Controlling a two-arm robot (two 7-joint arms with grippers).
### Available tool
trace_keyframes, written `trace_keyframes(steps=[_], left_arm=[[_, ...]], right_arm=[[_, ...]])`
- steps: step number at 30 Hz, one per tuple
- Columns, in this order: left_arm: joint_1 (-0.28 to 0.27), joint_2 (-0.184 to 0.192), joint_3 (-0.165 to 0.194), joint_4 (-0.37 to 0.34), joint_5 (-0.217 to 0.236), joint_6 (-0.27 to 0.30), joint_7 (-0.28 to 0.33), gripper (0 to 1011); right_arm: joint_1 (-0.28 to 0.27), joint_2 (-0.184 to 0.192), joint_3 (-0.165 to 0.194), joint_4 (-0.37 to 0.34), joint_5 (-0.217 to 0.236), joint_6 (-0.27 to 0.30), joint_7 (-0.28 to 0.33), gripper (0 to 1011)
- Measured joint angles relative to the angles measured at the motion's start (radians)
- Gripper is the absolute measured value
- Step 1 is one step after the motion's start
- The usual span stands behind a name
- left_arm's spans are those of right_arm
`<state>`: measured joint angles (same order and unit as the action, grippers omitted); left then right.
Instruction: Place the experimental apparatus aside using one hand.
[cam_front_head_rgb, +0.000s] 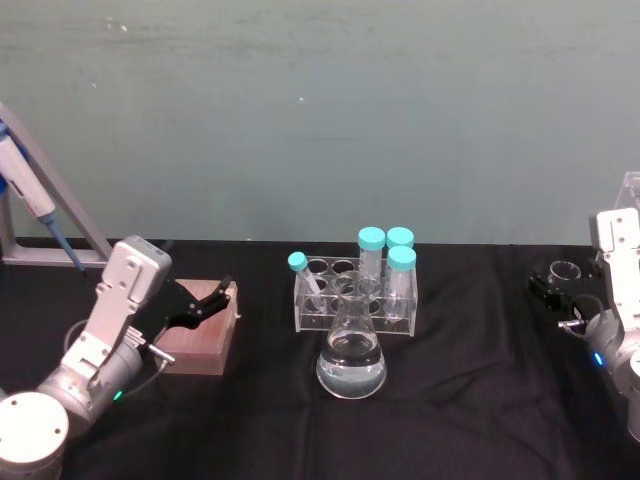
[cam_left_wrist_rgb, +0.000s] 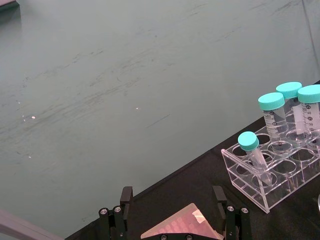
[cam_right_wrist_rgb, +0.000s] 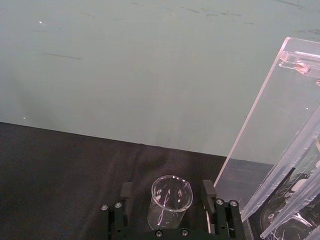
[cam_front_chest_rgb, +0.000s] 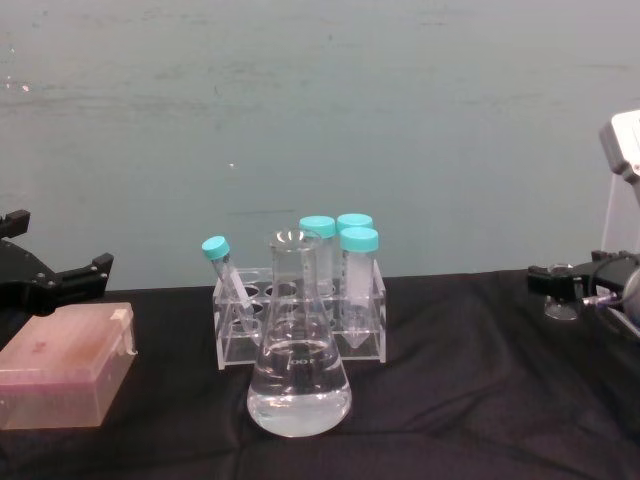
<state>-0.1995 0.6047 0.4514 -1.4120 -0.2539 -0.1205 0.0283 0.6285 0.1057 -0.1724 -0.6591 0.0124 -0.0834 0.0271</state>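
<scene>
A: Beginning with the right gripper: shut or not?

B: Not shut. Spread wide, low at the right end of the black table. Straddling the small beaker, one finger on each side, with a gap to the glass both ways, so no grip.

A: And the beaker itself?

B: Upright on the cloth, just beside the tall clear stand at the table's right edge.

A: Farther out from there?

B: Well apart to the left, at mid-table: the flask, upright, with clear liquid in its wide bottom part. Just behind it, a clear rack holding four teal-capped tubes, three upright and one small one leaning.

A: Over on the left side?

B: The left gripper, likewise open, hanging above a pink box, with no contact to be made out. Beyond, at the far left edge, a pipette.
</scene>
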Motion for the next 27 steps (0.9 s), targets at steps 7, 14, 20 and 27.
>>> trace_keyframes(steps=[7,14,20,27], left_arm=[[0.0,0.0,0.0,0.0,0.0,0.0,0.0,1000],[0.0,0.0,0.0,0.0,0.0,0.0,0.0,1000],[0.0,0.0,0.0,0.0,0.0,0.0,0.0,1000],[0.0,0.0,0.0,0.0,0.0,0.0,0.0,1000]], right_arm=[[0.0,0.0,0.0,0.0,0.0,0.0,-0.001,1000],[0.0,0.0,0.0,0.0,0.0,0.0,-0.001,1000],[0.0,0.0,0.0,0.0,0.0,0.0,-0.001,1000],[-0.036,0.006,-0.007,-0.066,-0.034,-0.026,-0.007,1000]])
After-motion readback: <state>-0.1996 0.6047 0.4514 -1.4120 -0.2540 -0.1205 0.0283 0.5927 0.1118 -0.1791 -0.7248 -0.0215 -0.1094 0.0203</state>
